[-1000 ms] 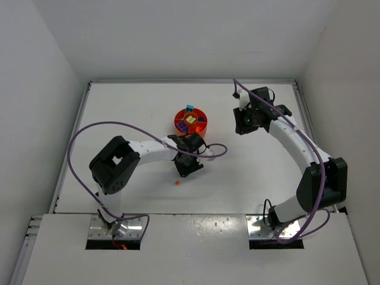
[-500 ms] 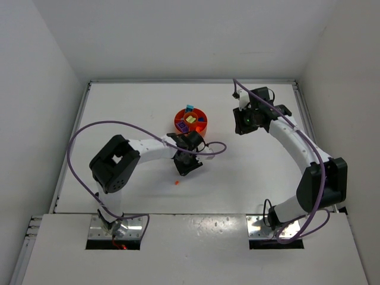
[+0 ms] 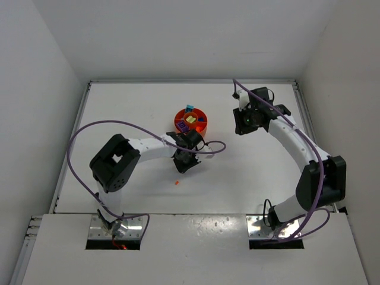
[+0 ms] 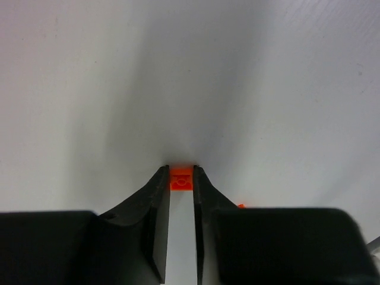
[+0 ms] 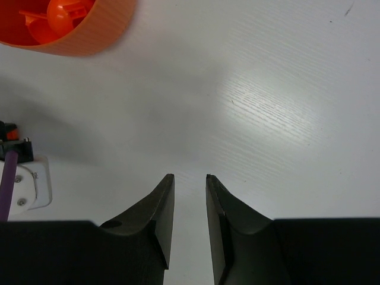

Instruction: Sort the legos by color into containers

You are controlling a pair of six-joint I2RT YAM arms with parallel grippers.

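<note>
From above, we see the dish [image 3: 191, 122] at mid-counter [image 3: 249, 178] with several coloured legos [image 3: 191, 119] in its compartments. The left fingers [image 3: 185, 165] point down just on the near side of it, and a loose orange piece [image 3: 177, 183] lies close by. The right fingers [image 3: 244, 122] hang to the dish's right, apart from it.

In the left wrist view, the left fingers [image 4: 159, 187] pinch an orange brick [image 4: 181, 180] at their very tips, one on each flat side. We cannot tell whether it has left the counter. We judge it light, stiff and slick. Such a shallow hold could let it twist or pop out, so a centred grip across the flat sides suits it best.

In the right wrist view, the right fingers [image 5: 190, 178] are slightly parted around nothing, and the dish rim [image 5: 89, 35] shows at upper left.
</note>
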